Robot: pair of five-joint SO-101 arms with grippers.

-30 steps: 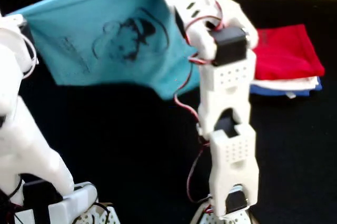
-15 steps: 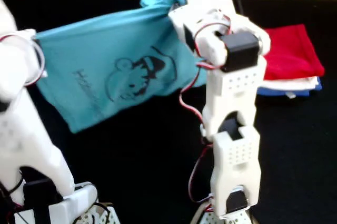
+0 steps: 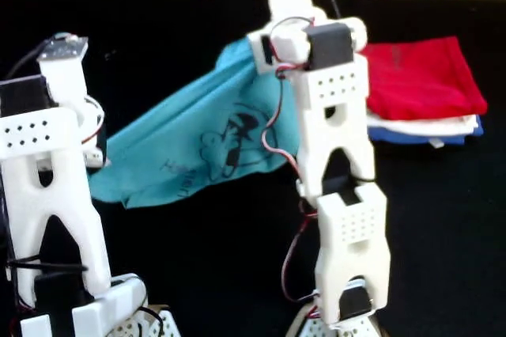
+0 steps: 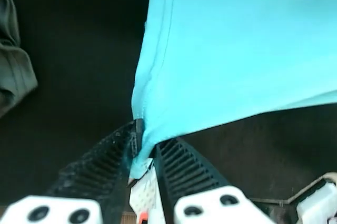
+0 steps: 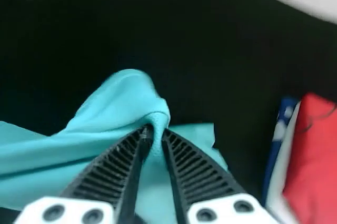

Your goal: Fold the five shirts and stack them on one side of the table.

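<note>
Across the frame's middle, the teal shirt (image 3: 198,143) is hanging over the black worktop (image 3: 443,218), the left hand (image 4: 141,129) pinching its lower-left end, the right hand (image 5: 155,129) clamping its upper bunch; folded shirts (image 3: 427,84) are sitting stacked upper right.

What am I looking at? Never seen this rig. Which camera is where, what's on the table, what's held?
These are two small white robot arms, the left arm and the right arm, at a black table. Their job is folding shirts. The high view is a fixed camera looking down over both. Each wrist view comes from a camera on that arm's wrist, looking along its gripper. The left gripper and the right gripper are each shut on an edge of one teal shirt, spread between them. Beside the right arm is a stack: a red shirt on a white shirt on a blue shirt. The left wrist view also shows a grey cloth.
</note>
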